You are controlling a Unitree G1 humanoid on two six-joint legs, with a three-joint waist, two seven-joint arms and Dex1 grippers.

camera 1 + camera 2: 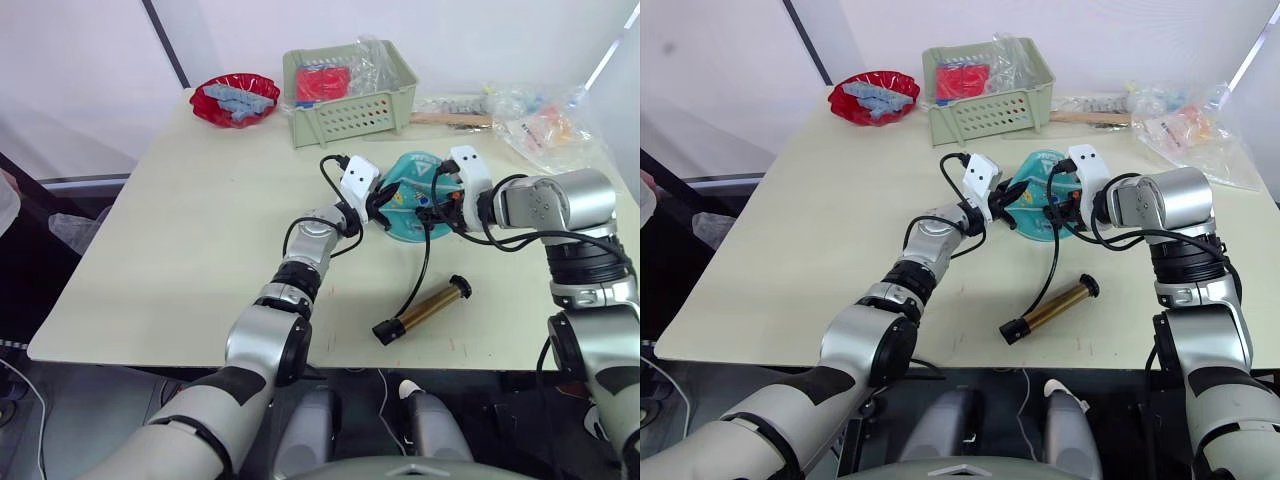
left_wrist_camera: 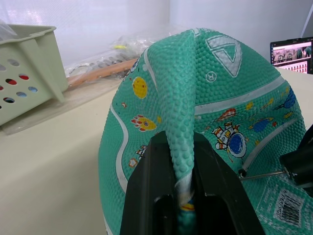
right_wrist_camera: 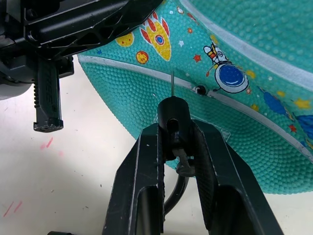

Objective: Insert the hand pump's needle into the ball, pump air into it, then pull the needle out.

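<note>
While the left gripper [image 2: 183,196] pinches a fold of the ball [image 1: 408,205] toward the desk's far edge, the right gripper [image 3: 177,147] clamps the needle [image 3: 172,84], its tip beside the valve [image 3: 199,90]: insertion needs a slight sideways correction.

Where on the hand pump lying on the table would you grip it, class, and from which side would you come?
Grip the hand pump around the middle of its bronze cylinder, coming from straight above. It lies flat and diagonal on the table, with open surface both sides; the hose leaves one end, so the mid-barrel looks the clearest, most balanced hold.
</note>
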